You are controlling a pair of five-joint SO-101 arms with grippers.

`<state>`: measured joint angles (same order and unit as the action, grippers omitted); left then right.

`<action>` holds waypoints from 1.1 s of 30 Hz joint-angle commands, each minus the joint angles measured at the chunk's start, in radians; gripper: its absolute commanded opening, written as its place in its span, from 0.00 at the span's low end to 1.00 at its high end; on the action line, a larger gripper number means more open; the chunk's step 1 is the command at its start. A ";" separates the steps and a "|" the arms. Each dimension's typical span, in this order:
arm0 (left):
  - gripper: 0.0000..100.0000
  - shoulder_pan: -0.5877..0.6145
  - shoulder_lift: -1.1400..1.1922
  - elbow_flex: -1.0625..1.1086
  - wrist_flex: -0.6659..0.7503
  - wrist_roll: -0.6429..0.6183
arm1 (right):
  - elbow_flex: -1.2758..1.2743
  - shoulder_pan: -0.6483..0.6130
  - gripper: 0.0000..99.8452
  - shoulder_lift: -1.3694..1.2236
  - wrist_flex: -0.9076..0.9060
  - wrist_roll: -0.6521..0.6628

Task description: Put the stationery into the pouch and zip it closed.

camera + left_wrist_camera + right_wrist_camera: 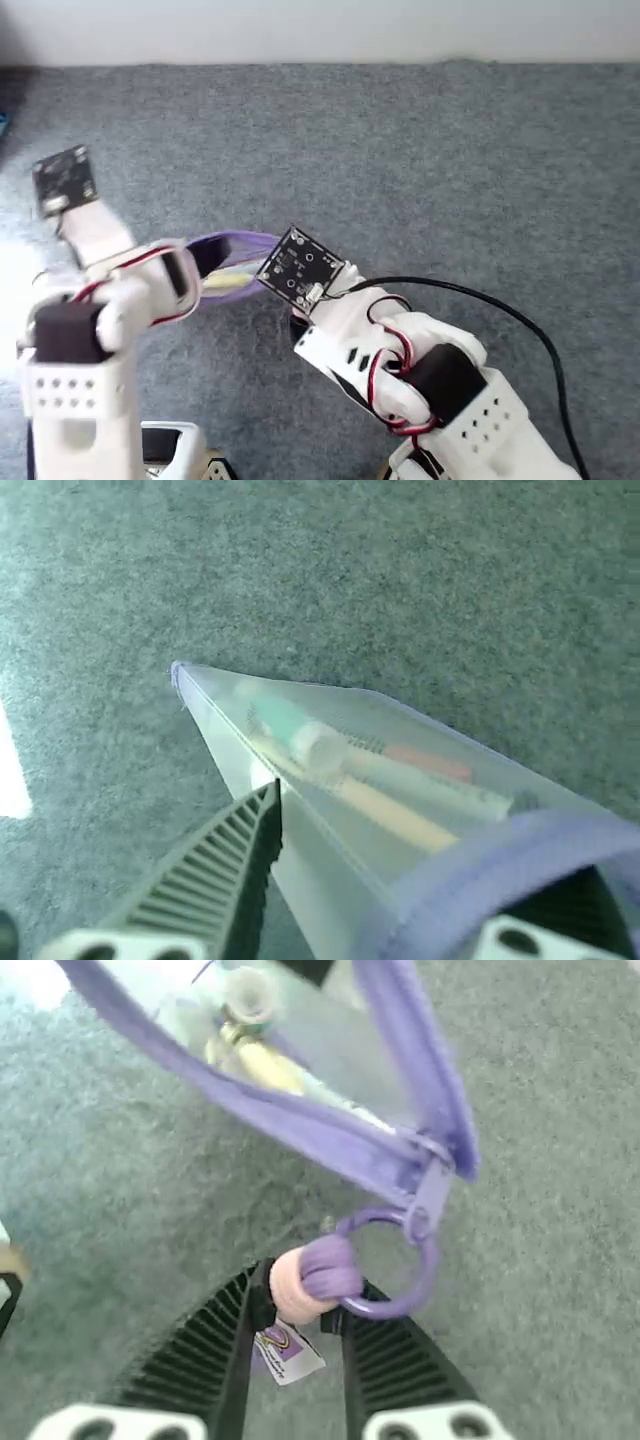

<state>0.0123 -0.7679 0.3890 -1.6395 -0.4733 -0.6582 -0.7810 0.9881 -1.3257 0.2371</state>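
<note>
Right wrist view: my right gripper [305,1298] clamped on the zip pull [328,1270], left gripper [420,855] open at the pouch [250,770]. Pens [300,742] inside; zip looks open, so approx one step left, i.e. zipping shut

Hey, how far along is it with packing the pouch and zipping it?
Done: the stationery lies inside the clear pouch. In hand: the left claw is open at the pouch, and the right claw is shut on the zip pull, whose slider sits at a corner of the purple zip. Remaining: I can't tell whether the zip is closed all the way; if not, finish the pull, then release.
</note>
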 commanded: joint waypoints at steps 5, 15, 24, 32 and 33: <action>0.34 -0.147 0.233 -0.265 0.064 -0.081 | 0.068 -0.007 0.01 0.105 -0.140 -0.069; 0.34 -0.150 0.410 -0.608 -0.043 -0.051 | 0.068 0.220 0.01 0.142 -0.125 -0.123; 0.34 -0.152 0.324 -0.670 -0.114 -0.025 | 0.069 0.348 0.01 0.136 0.019 -0.123; 0.34 -0.158 0.226 -0.670 -0.114 0.015 | 0.069 0.348 0.01 0.134 0.081 -0.071; 0.34 -0.158 0.216 -0.670 -0.114 0.015 | 0.069 0.348 0.01 0.133 0.094 -0.071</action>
<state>-0.1427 -0.4994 -0.2371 -1.7346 -0.4718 -0.6260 -0.4419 1.1170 -1.2797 0.1557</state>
